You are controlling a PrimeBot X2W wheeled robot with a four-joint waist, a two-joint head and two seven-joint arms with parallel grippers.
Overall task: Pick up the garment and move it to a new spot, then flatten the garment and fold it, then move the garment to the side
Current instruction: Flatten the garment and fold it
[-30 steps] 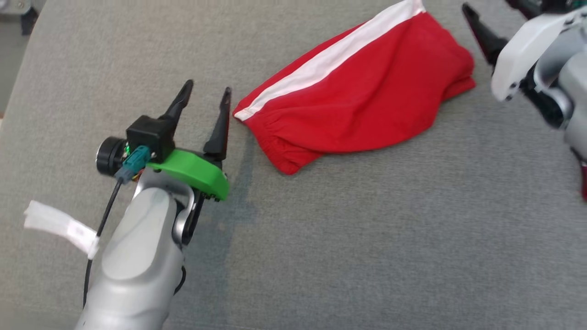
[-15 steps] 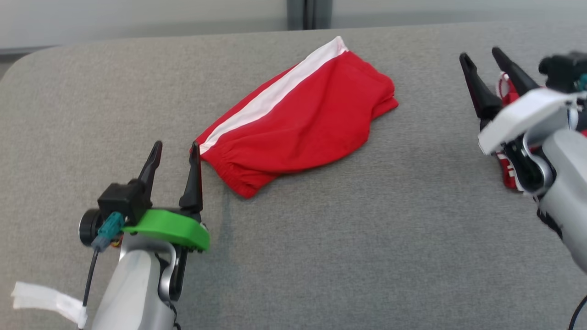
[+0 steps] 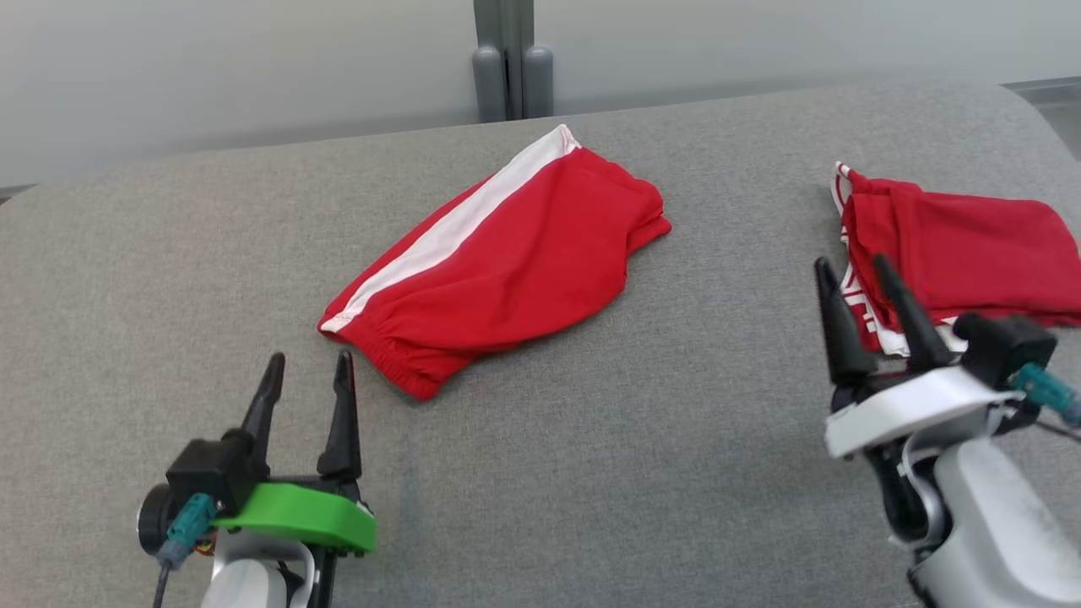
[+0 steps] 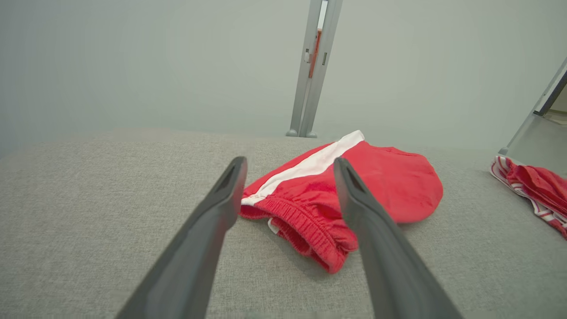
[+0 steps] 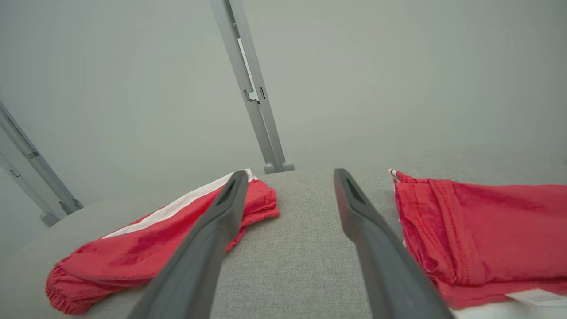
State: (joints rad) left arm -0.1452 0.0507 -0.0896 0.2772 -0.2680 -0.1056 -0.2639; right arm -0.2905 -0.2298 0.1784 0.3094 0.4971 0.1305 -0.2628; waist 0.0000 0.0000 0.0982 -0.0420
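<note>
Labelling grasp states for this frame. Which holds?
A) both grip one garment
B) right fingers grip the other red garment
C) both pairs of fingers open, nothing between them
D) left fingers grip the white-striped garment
C: the left gripper sits short of the white-striped red garment, and the right gripper has bare grey surface between its fingers, beside the second red garment.

Left pincer [image 3: 309, 358] low left, jaws spread, empty. Right pincer [image 3: 851, 262] low right, jaws spread, empty.

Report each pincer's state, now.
Left pincer: open, empty, just short of the folded red shorts.
Right pincer: open, empty, by the other red garment.
</note>
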